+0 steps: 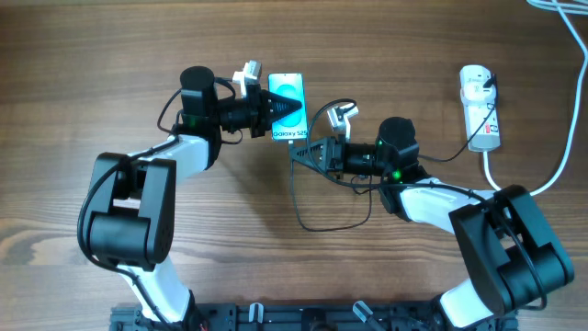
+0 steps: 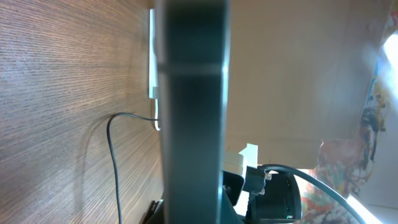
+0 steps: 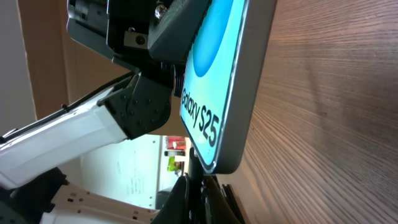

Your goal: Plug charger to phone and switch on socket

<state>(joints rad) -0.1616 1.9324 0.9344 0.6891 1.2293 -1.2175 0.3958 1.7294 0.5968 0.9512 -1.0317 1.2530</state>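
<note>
The phone (image 1: 294, 87) is held screen up between the two sets of fingers, its teal face and white edging showing. The end printed "Galaxy S25" is turned toward the right fingers; its underside is well clear of the desk (image 1: 92, 74). The left arm comes up from the near left, bends at the elbow and stretches its forearm sideways across the desk. The left gripper (image 1: 287, 110) has its fingers pressed in on the phone and pinches it from its left long edge. The right arm mirrors this from the near right, forearm pointing left and slightly away. The right gripper (image 1: 299, 147) has its fingers pressed together on the connector end of the charger (image 1: 296, 198), right at the phone's printed end. In the right wrist view these fingers meet the phone's lower rim, and the connector tip itself is hidden there. Behind the right fingers the thin black cable drops toward the near edge and loops back under the right wrist. The socket (image 1: 478, 115) lies well off to the outer side of the right arm, red marking on top, with its thick white cord (image 1: 581, 92) curving around beyond it.
</note>
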